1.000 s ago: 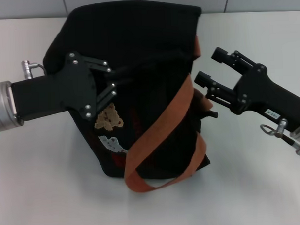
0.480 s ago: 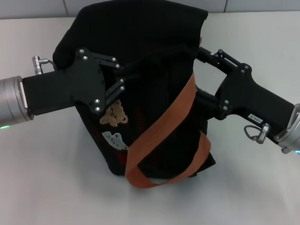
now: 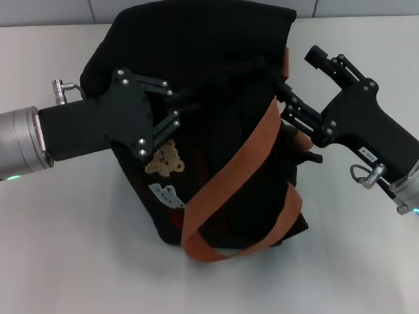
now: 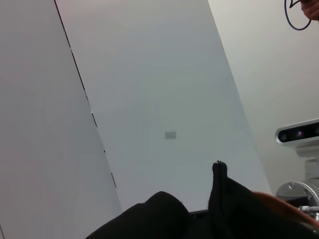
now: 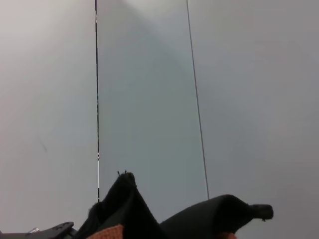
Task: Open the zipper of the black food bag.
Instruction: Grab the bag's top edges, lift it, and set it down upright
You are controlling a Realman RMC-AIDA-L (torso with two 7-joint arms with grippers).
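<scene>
So the left gripper [image 3: 184, 110] was pressed up against the top edge of the bag [image 3: 200, 74] on its left side, fingers reaching into the dark fabric fold, and honestly black on black meant I couldn't tell whether it was pinching anything or just resting there. The right gripper [image 3: 300, 85] sat at the bag's right edge, up by the top corner, with its fingers clearly spread apart, one prong sticking up in free air and the other low against the fabric near the strap [image 3: 231, 173]. It wasn't holding anything as far as I could see. The bag itself stood upright in the middle of the white table [image 3: 75, 258], between both arms, bear patch [image 3: 163, 159] facing the camera and the orange strap looping down across the front. The zipper should have run along the ridge on top, but I couldn't make out the zip line or the pull tab anywhere; the wrist views only showed bits of black fabric against the wall. My read: this was the setup step, left side steadying the bag while the right hunted for the pull. The next move would call for finding that tab, closing the right fingers on it, then dragging along the seam while the left kept the bag from sliding or tipping.
</scene>
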